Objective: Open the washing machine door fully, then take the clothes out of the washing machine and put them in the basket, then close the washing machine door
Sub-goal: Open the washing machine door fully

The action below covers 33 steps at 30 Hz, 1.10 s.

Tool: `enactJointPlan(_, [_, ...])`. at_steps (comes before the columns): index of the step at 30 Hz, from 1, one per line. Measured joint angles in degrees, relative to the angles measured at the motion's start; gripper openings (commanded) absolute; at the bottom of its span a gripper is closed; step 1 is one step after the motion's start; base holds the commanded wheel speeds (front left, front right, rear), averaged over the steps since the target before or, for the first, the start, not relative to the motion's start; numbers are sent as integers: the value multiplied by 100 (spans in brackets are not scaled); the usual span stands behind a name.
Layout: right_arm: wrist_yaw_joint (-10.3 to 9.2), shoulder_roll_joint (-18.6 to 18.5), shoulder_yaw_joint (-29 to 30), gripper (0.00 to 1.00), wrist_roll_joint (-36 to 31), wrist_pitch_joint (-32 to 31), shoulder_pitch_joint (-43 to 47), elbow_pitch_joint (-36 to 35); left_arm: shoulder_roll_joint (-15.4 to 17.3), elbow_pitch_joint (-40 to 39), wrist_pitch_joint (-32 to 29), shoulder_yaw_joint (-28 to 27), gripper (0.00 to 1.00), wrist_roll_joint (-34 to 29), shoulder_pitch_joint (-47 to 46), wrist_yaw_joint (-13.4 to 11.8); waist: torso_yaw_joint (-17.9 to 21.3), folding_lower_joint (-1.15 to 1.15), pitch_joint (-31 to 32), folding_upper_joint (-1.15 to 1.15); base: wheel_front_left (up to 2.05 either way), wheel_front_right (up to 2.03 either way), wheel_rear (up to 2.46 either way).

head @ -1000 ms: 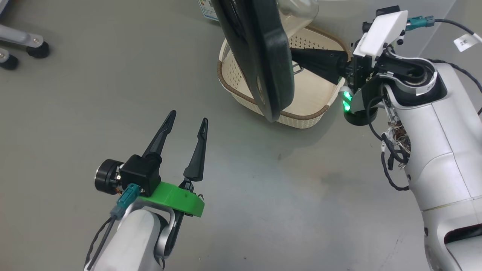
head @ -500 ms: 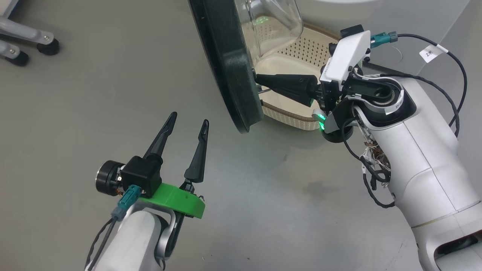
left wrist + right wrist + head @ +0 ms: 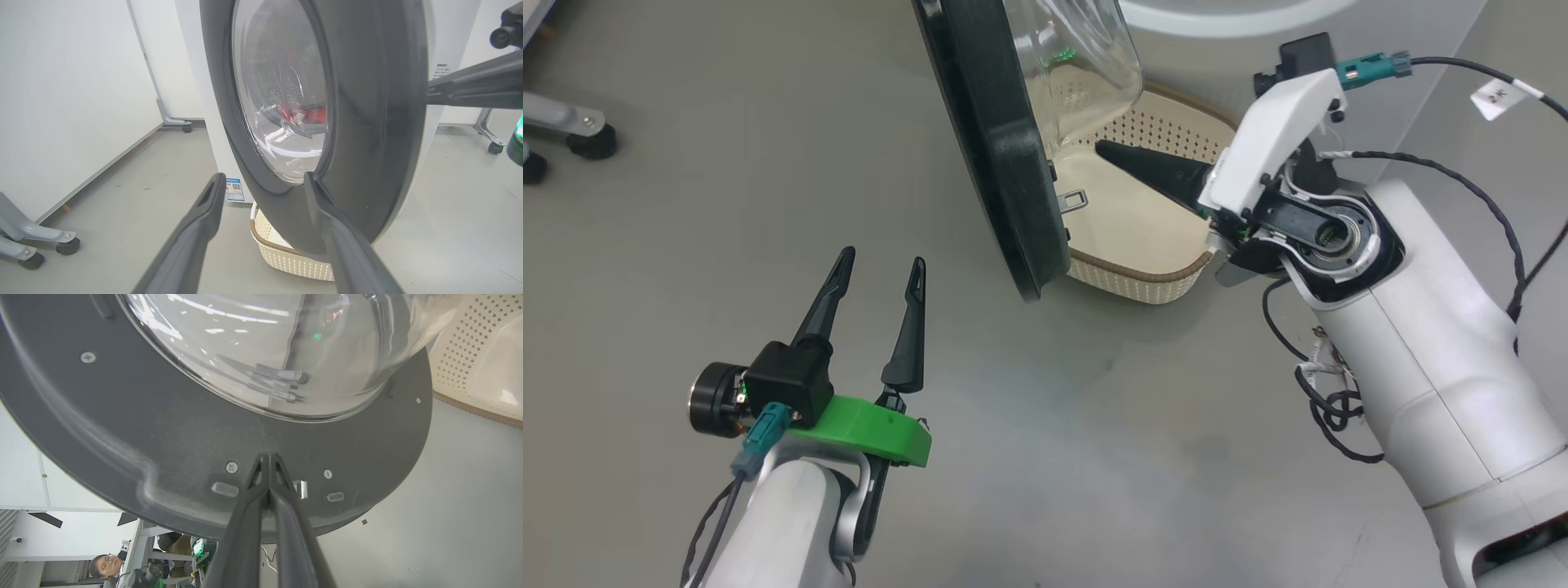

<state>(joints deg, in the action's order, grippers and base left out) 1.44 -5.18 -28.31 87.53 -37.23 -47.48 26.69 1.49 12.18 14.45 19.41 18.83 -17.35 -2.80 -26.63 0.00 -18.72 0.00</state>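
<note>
The washing machine door (image 3: 1001, 155) stands swung out over the basket (image 3: 1143, 273), edge-on to the head view, its glass bowl (image 3: 1082, 73) facing right. My right gripper (image 3: 1104, 149) is shut and empty above the basket; its tips (image 3: 268, 457) point at the door's inner black rim (image 3: 163, 433), just above the metal latch (image 3: 300, 488). Whether they touch it I cannot tell. My left gripper (image 3: 885, 257) hangs open and empty over the floor, left of the door. Its wrist view looks at the door's outer face (image 3: 367, 122), and red clothes (image 3: 304, 114) show through the window inside the washing machine (image 3: 208, 102).
The cream basket (image 3: 282, 255) sits on the grey floor right below the door. Wheeled grey stand legs (image 3: 580, 135) are at the far left, and more casters (image 3: 492, 147) stand beside the machine. A person (image 3: 102, 565) shows far off in the right wrist view.
The head view has shifted. The door has swung wider. My shut right gripper, pressed on the door's inner rim half a second ago, now shows a small gap to it.
</note>
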Motion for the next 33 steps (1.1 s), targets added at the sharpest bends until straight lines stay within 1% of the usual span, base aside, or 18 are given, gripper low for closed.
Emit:
enactJointPlan(1, [112, -48, -14, 0, -127, 120, 34, -22, -1, 9, 1, -35, 100, -22, 8, 0, 35, 0, 37, 0, 0, 0, 0])
enactJointPlan(2, [326, -205, 8, 0, -383, 444, 159, -56, 1, 33, 1, -90, 100, -41, 32, 0, 107, 0, 118, 0, 0, 0, 0])
enactJointPlan(4, [516, -438, 30, 0, -706, 789, 301, -107, 0, 54, 0, -116, 100, -79, 92, 1, 178, 0, 209, 0, 0, 0, 0])
enactJointPlan(5, [549, -579, 30, 0, -922, 977, 363, -142, 0, 71, 1, -126, 100, -90, 121, 3, 215, 0, 261, 0, 0, 0, 0])
enactJointPlan(8, [554, -982, -20, 0, -1548, 1469, 517, -282, 1, 119, 0, -200, 100, -191, 197, 9, 323, 0, 419, 0, 0, 0, 0])
enactJointPlan(11, [554, -1273, -158, 0, -2149, 1957, 747, -470, 35, 167, 0, -282, 100, -265, 293, 13, 441, 0, 584, 0, 0, 0, 0])
enactJointPlan(19, [546, -1663, -325, 0, -3430, 3371, 1478, -761, 148, 186, 0, -494, 100, -339, 578, 14, 837, 0, 961, 0, 0, 0, 0])
enactJointPlan(22, [393, -1660, -234, 0, -3564, 3843, 1758, -831, 149, 177, 0, -598, 100, -339, 618, 14, 1003, 0, 1061, 0, 0, 0, 0])
enactJointPlan(25, [234, -1708, -301, 0, -4007, 4248, 1945, -927, 179, 142, 0, -684, 100, -378, 631, 14, 1167, 0, 1140, 0, 0, 0, 0])
enactJointPlan(28, [68, -1727, -296, 0, -4195, 4601, 2147, -990, 180, 103, 0, -792, 100, -387, 695, 25, 1324, 0, 1203, 0, 0, 0, 0])
enactJointPlan(30, [-65, -1662, -182, 0, -4125, 4799, 2362, -1005, 172, 85, 0, -883, 100, -311, 745, 55, 1425, 0, 1238, 0, 0, 0, 0])
enactJointPlan(33, [-198, -1630, -162, 0, -4142, 5078, 2678, -1029, 168, 76, 0, -960, 100, -313, 787, 59, 1562, 0, 1284, 0, 0, 0, 0])
